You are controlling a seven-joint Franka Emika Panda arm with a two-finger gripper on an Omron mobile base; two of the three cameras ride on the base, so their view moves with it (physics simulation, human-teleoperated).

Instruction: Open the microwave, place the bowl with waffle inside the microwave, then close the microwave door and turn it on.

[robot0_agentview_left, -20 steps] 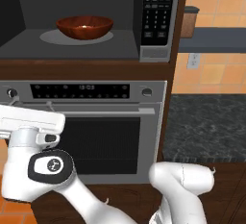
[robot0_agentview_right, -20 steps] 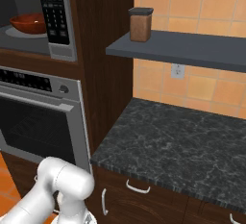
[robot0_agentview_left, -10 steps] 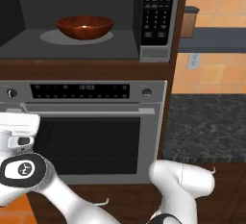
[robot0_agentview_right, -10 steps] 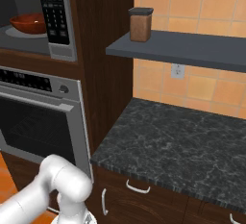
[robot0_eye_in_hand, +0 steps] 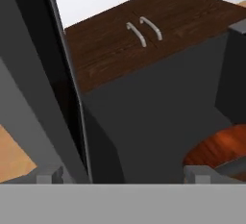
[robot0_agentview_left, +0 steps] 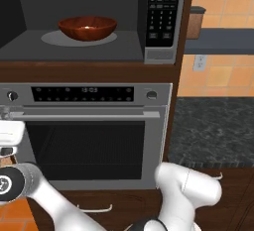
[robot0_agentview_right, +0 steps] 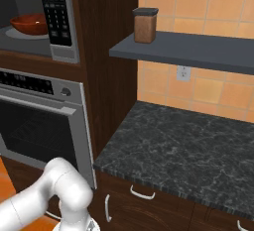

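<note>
The microwave [robot0_agentview_left: 99, 46] stands open, its black keypad [robot0_agentview_left: 161, 7] on the right. Inside, the reddish-brown bowl [robot0_agentview_left: 88, 28] rests on the grey turntable [robot0_agentview_left: 52, 38], and a small pale spot on it is a glint of light. In the hand view my gripper [robot0_eye_in_hand: 122, 176] is open, fingertips [robot0_eye_in_hand: 48, 175] far apart and holding nothing. The microwave door [robot0_eye_in_hand: 62, 74] shows edge-on as a dark panel running down toward the left fingertip. The bowl [robot0_eye_in_hand: 216, 151] lies at that view's lower right, inside the dark cavity. My arm reaches to the far left edge of the left base view, below the microwave.
A steel oven [robot0_agentview_left: 89, 145] with a bar handle sits under the microwave. To the right are a dark stone counter [robot0_agentview_right: 188, 145], a grey shelf [robot0_agentview_right: 198, 51] bearing a brown jar [robot0_agentview_right: 145, 25], and wooden cabinets [robot0_agentview_right: 144, 205] below.
The hand and forearm have slid left in the left base view, now partly past its left edge. Bowl and microwave are unmoved; the gripper stays open.
</note>
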